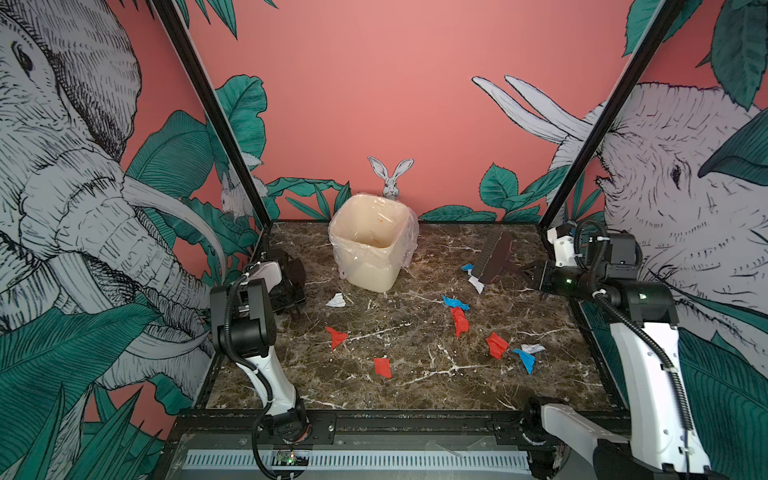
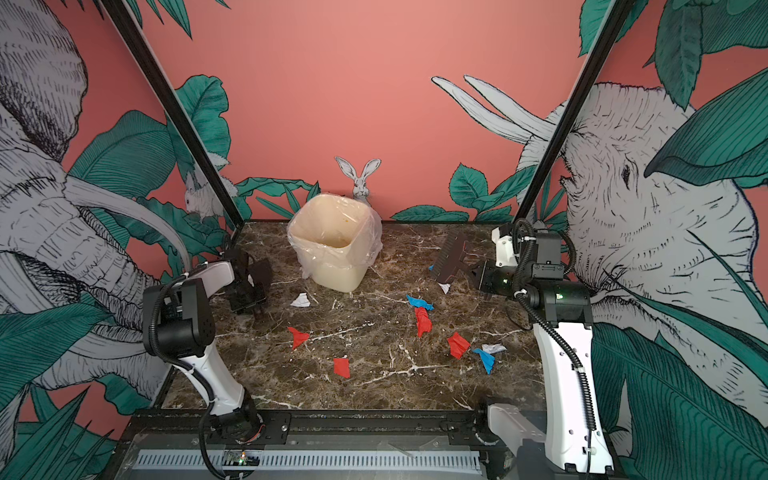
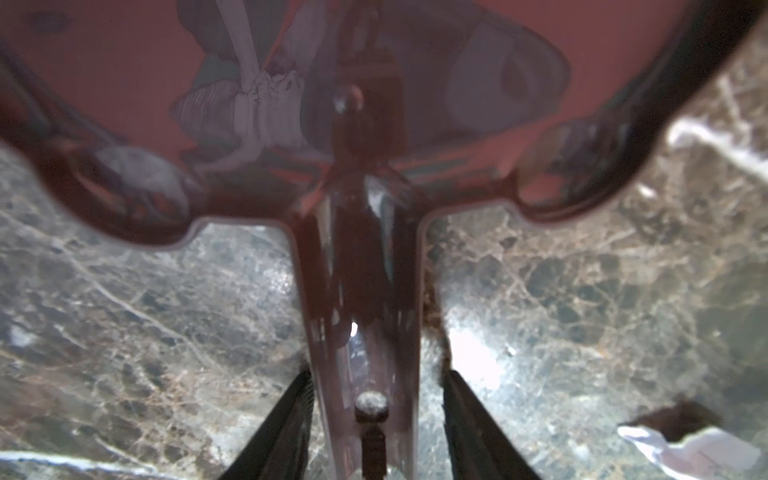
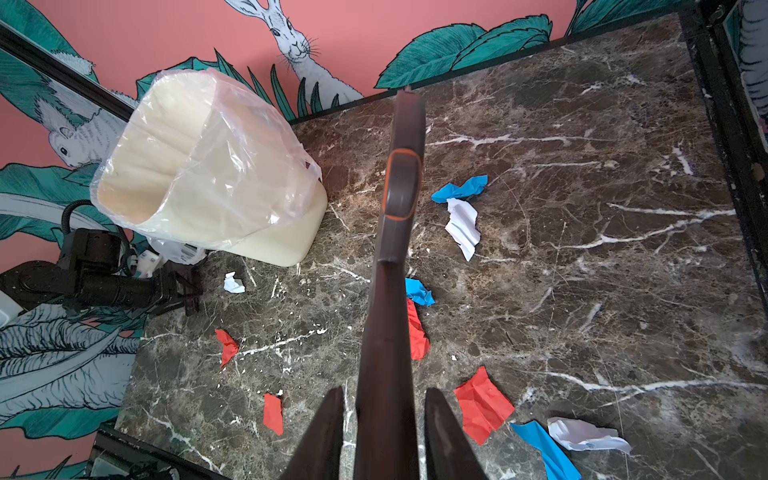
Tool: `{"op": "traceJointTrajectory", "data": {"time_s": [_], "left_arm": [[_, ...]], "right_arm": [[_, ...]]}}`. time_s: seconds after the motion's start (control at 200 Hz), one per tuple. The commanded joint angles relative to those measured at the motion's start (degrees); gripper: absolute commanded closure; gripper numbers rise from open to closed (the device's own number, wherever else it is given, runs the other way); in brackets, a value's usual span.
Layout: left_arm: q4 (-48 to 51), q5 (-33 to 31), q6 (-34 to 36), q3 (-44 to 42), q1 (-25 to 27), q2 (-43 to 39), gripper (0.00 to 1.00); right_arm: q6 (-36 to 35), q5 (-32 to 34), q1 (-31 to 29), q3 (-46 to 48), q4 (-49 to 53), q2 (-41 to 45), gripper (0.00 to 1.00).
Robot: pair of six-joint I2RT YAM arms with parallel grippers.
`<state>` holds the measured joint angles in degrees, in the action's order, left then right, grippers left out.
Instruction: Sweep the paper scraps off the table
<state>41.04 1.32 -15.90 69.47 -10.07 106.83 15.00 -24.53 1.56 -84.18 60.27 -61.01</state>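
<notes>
Several red, blue and white paper scraps lie across the table (image 1: 415, 395). My right gripper (image 1: 530, 270) (image 4: 385, 390) is shut on the handle of a dark brush (image 1: 496, 259) (image 4: 390, 291), held above a blue and a white scrap (image 4: 461, 224) at the back right. My left gripper (image 1: 289, 286) (image 3: 378, 374) is low at the back left. Its jaws straddle the handle of a dark dustpan (image 3: 361, 291), with a gap on one side.
A cream bin (image 1: 374, 274) lined with a clear plastic bag stands at the back middle. A black metal frame (image 1: 415, 415) edges the table. Another white scrap (image 3: 698, 453) lies beside the dustpan.
</notes>
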Motion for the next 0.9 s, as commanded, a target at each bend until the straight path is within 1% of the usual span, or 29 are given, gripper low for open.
{"op": "traceJointTrajectory", "data": {"time_s": [0.0,0.3,0.62,0.725,0.835,0.895], "left_arm": [[-1.40,0.11,-0.52,-1.29,-0.29,0.01,0.52],[-2.63,0.53,-1.15,-2.68,-0.22,0.18,0.64],[-2.45,0.08,-1.37,-3.54,-0.28,-1.09,0.82],[-2.44,-0.18,-1.49,-3.86,-0.27,-1.77,0.85],[-2.54,-0.63,-1.72,-4.19,-0.30,-2.63,1.00],[-2.33,-0.84,-1.73,-4.08,-0.25,-2.93,1.00]], "right_arm": [[0.37,-1.35,0.20,-0.11,-3.58,0.82,1.00],[0.65,-1.74,0.24,-0.46,-3.58,0.55,1.00],[0.82,-1.96,0.20,-0.02,-3.75,0.83,1.00],[0.82,-2.09,0.22,0.05,-3.84,0.81,1.00],[0.74,-2.10,0.20,0.07,-3.93,0.88,1.00],[0.75,-2.09,0.25,0.07,-3.93,0.90,1.00]]}}
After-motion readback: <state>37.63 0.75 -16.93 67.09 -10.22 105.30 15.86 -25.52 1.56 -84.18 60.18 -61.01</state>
